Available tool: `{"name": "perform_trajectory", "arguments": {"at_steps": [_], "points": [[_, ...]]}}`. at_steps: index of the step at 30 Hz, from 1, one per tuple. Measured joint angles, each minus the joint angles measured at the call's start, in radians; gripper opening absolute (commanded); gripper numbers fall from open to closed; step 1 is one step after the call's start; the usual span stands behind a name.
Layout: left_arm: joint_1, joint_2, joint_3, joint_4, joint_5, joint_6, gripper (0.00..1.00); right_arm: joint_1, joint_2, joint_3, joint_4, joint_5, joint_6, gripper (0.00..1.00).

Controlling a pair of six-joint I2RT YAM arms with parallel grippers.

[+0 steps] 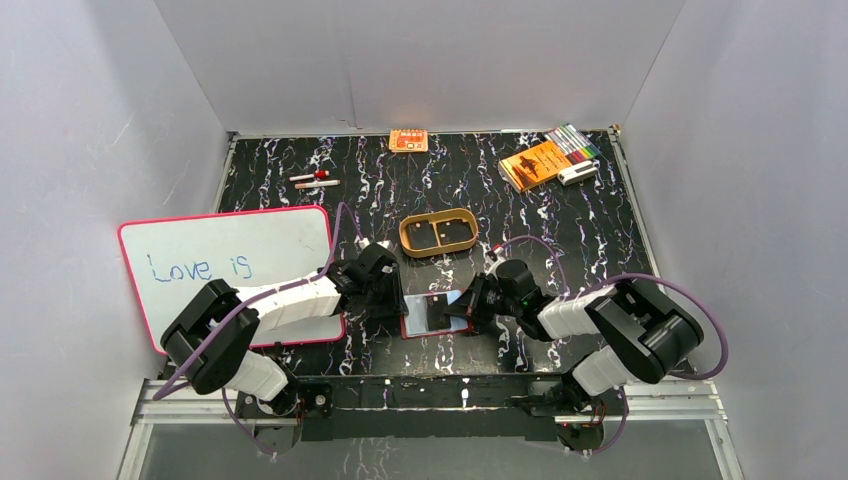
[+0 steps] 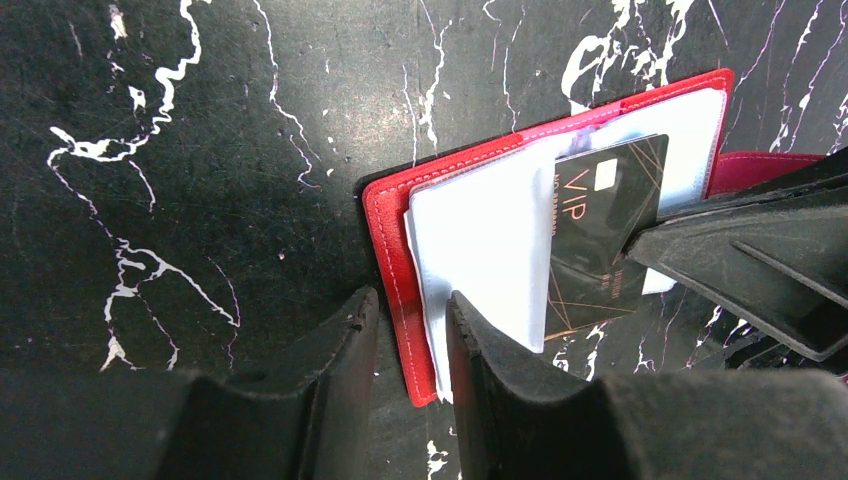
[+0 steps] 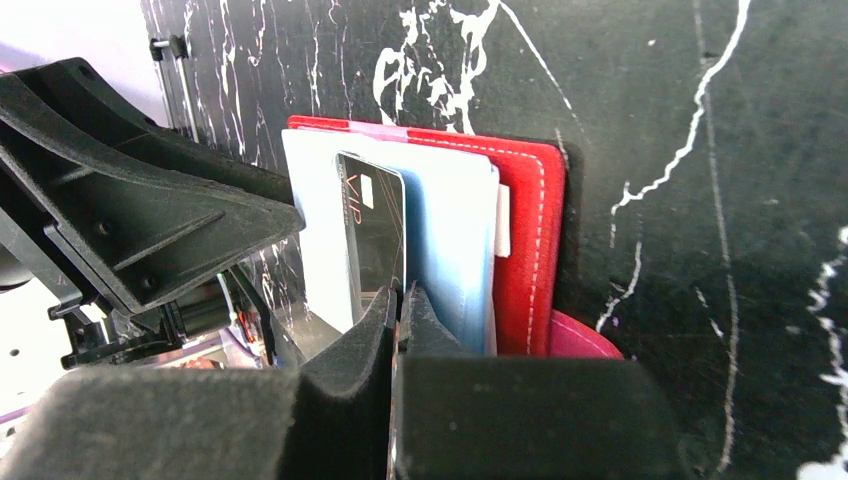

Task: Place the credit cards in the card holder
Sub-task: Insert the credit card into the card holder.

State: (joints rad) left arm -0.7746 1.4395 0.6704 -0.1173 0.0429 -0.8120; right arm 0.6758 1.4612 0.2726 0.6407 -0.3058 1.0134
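Note:
The red card holder (image 1: 412, 330) lies open on the black marbled table between my two grippers, its pale inner pockets (image 2: 480, 240) facing up. My right gripper (image 3: 402, 292) is shut on the near edge of a dark credit card marked VIP (image 3: 372, 230). The card (image 2: 600, 230) lies partly over the pockets. A light blue plastic pocket (image 3: 450, 240) sits beside it inside the red cover (image 3: 525, 230). My left gripper (image 2: 412, 295) straddles the holder's left edge (image 2: 390, 250). Its jaws stand a little apart, one finger on the pale pocket and the other clear of the red edge.
A pink-rimmed whiteboard (image 1: 230, 265) lies at the left under my left arm. A tan oval tray (image 1: 438, 233) stands just behind the holder. At the back are an orange packet (image 1: 408, 140), two pens (image 1: 313, 180), an orange booklet (image 1: 535, 163) and markers (image 1: 575, 142).

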Motion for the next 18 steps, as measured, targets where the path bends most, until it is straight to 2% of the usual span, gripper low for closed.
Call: {"name": "perform_trajectory", "arguments": {"at_steps": [18], "points": [[0.000,0.000,0.000,0.000,0.001,0.000,0.29,0.032,0.055,0.016,0.062,-0.003,0.014,0.00]]}}
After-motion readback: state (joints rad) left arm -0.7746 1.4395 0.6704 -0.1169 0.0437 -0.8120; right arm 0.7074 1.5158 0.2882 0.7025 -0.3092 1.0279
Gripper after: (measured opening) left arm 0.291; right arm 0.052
